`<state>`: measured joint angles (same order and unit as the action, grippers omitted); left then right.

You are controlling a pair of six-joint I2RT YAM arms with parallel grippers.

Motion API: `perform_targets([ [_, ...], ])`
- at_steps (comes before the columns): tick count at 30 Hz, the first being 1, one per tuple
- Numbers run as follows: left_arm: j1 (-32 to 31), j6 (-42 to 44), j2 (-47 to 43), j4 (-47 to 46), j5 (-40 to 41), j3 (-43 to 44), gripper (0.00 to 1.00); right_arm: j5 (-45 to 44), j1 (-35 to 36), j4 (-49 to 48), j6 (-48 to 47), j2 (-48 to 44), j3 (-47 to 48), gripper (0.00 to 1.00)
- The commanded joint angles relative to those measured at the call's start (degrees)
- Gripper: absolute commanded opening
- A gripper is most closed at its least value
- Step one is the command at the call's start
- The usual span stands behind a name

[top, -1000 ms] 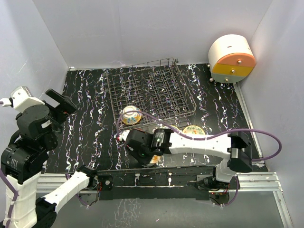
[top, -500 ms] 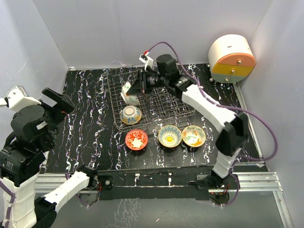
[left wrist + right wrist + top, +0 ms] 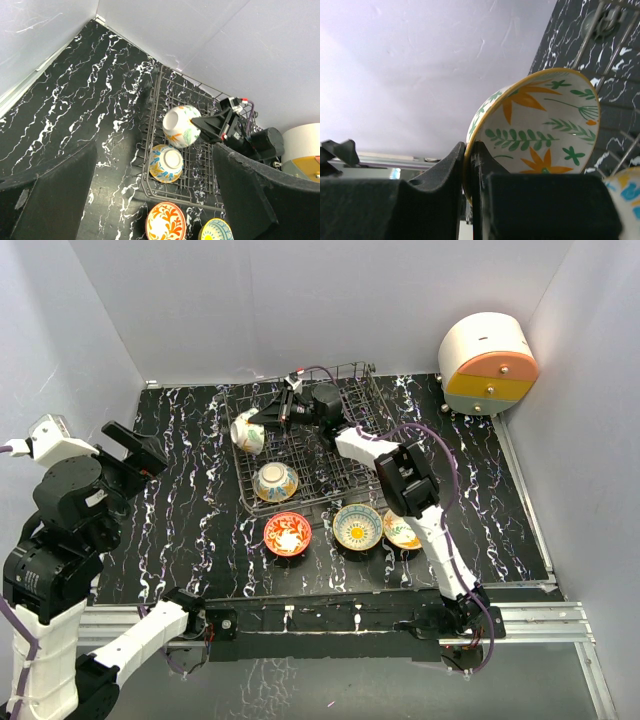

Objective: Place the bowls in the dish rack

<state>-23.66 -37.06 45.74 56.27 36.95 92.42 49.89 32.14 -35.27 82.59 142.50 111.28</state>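
My right gripper (image 3: 268, 418) is shut on the rim of a bowl with orange flowers and green leaves (image 3: 247, 430) (image 3: 540, 125). One finger is inside the rim and one outside. The bowl is tipped on its side over the left rear part of the dark wire dish rack (image 3: 345, 440); whether it touches the wires I cannot tell. A blue-orange bowl (image 3: 275, 481) (image 3: 166, 163) lies rim-down at the rack's front left. On the table in front of the rack sit a red bowl (image 3: 287, 534), a blue-yellow bowl (image 3: 357, 526) and a third bowl (image 3: 402, 530) half hidden by the right arm. My left gripper (image 3: 125, 455) hangs open high at the left, holding nothing.
A round white, orange and yellow drawer unit (image 3: 488, 365) stands at the back right corner. White walls close in the left, back and right sides. The right arm stretches from the near edge across the front bowls to the rack.
My right arm went from low at the table's front up to the rack with the orange-green bowl, then carried it left toward the rack's left side. The left arm barely moved.
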Motion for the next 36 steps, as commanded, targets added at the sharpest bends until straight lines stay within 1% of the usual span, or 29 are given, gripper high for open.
perform_targets([
  [1, -0.2, 1.0, 0.0, -1.5, -0.5, 0.0, 0.96, -4.0, -0.6, -14.9, 9.9, 3.4, 11.6, 0.08],
  [4, -0.2, 1.6, 0.5, -0.9, -0.1, 0.5, 0.96, -6.1, -0.9, -13.2, 9.6, 5.5, 12.1, 0.08],
  [9, -0.2, 2.8, 0.4, -1.4, 0.8, 0.1, 0.96, -8.9, -1.0, -14.1, 10.7, 5.6, 5.8, 0.09],
  [13, -0.2, 3.6, 0.4, -1.7, 1.4, -0.2, 0.97, -8.8, -1.0, -14.8, 13.6, 8.7, 8.3, 0.09],
  [16, -0.2, 4.4, 0.3, -2.1, 1.7, -0.5, 0.97, -8.9, -0.9, -12.5, 14.4, 10.1, 10.1, 0.09],
  [20, -0.2, 5.0, 0.2, -2.4, 2.2, -0.9, 0.97, -9.4, -0.8, -10.7, 14.3, 10.0, 8.7, 0.09],
  [24, -0.2, 5.4, -0.4, -2.9, 2.9, -1.5, 0.97, -8.6, -0.3, -7.7, 13.9, 9.8, 7.6, 0.09],
  [36, -0.2, 5.2, -1.8, -2.7, 4.2, -2.6, 0.97, -5.0, 0.5, -5.2, 17.9, 12.6, 7.5, 0.09],
])
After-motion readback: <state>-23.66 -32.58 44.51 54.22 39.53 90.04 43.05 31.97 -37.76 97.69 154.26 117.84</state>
